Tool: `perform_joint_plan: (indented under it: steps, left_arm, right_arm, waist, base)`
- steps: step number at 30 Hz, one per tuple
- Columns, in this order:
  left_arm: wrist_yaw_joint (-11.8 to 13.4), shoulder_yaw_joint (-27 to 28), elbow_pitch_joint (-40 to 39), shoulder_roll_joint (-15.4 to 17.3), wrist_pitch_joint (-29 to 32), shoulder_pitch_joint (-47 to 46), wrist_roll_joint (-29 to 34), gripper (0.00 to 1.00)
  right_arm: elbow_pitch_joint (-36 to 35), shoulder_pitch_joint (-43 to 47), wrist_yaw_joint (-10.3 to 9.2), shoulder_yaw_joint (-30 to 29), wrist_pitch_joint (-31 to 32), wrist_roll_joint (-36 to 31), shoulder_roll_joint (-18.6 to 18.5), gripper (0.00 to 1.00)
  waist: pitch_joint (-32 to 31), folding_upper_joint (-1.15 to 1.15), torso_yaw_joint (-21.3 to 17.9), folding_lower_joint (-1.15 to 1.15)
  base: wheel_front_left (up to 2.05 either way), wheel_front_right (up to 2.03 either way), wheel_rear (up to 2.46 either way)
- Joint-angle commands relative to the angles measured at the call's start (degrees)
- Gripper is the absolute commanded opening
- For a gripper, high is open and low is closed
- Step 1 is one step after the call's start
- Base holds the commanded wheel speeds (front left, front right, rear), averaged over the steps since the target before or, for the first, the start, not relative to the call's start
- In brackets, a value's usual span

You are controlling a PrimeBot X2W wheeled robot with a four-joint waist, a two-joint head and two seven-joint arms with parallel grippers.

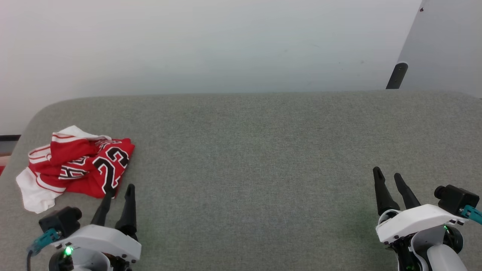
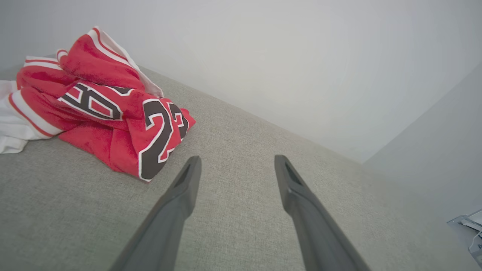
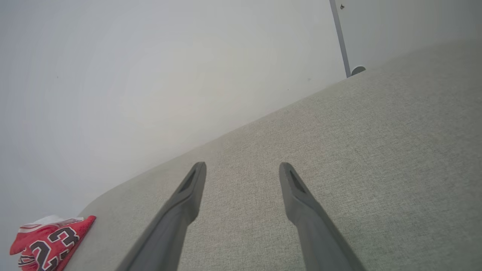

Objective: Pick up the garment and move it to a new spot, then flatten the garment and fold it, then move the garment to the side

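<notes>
Now in a crumpled heap near the left corner of the grey cloth surface (image 1: 244,150): the shirt (image 1: 75,163), red, black "23" facing up, white sleeve end at its left edge; just beside its near right edge, the left gripper (image 1: 119,188), fingers spread, empty, apart from the cloth in the left wrist view; well apart, over the right side of the surface, the right gripper (image 1: 386,171), fingers likewise spread, pinching nothing; behind it all, a pale wall (image 1: 188,45).
</notes>
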Motion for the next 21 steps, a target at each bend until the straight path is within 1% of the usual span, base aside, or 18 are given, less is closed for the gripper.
perform_joint_plan:
  steps: [1, 9, 21]
  left_arm:
    - [0.4, -0.2, -0.6, 0.8, -0.6, -1.2, 2.0, 1.00]
    - [0.7, -0.6, -0.8, 1.7, -1.8, -1.4, 7.1, 1.00]
    - [0.8, -1.0, -1.1, 2.5, -3.6, -1.4, 13.7, 1.00]
  right_arm:
    - [-0.3, -1.4, 0.02, -0.2, -0.6, -2.4, 0.0, 1.00]
    - [-0.5, -2.1, 0.02, -0.4, -1.8, -9.8, 0.6, 1.00]
    - [-1.0, -2.5, 0.03, 0.0, -3.6, -17.8, 1.0, 1.00]
  waist:
    - [0.0, 0.00, 0.0, 0.00]
    - [0.1, 0.00, 0.0, 0.00]
    - [-0.1, 0.00, -0.2, 0.00]
  base:
    - [0.00, 0.00, 0.00]
    - [0.00, 0.00, 0.00]
    - [0.00, 0.00, 0.00]
